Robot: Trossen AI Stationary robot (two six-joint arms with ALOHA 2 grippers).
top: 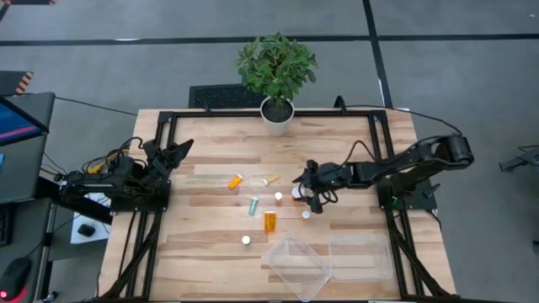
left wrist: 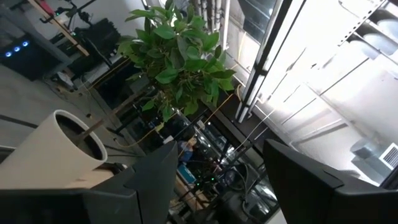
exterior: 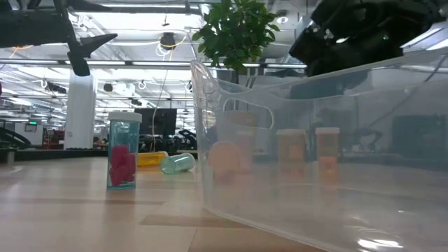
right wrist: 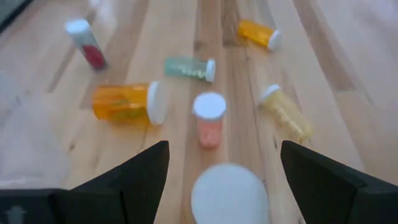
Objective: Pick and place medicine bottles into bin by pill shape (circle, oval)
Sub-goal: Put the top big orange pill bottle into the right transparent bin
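Dark fingers of the right gripper stand wide apart and hold nothing; between them, close in, shows the round white cap of an upright bottle. From above, this right gripper hangs over the middle of the table, with that capped bottle right at its tips. The bottle's long axis runs vertical, so the fingers flank it on either side, and a grasp, as I judge it, would call only for lowering and closing rather than for any sideways reach.

Beyond that bottle stands a small white-capped vial with pinkish contents, also upright. Farther out lie three bottles on their sides: an amber bottle, a greenish bottle and a yellowish bottle. A second orange bottle lies farthest off, and a slim vial with red pills stands apart.

The clear bins sit at the near edge of the table, on the right arm's side.

The left gripper waits at the left edge, its fingers parted and empty, well apart from every bottle. The right arm is plainly the nearer one.
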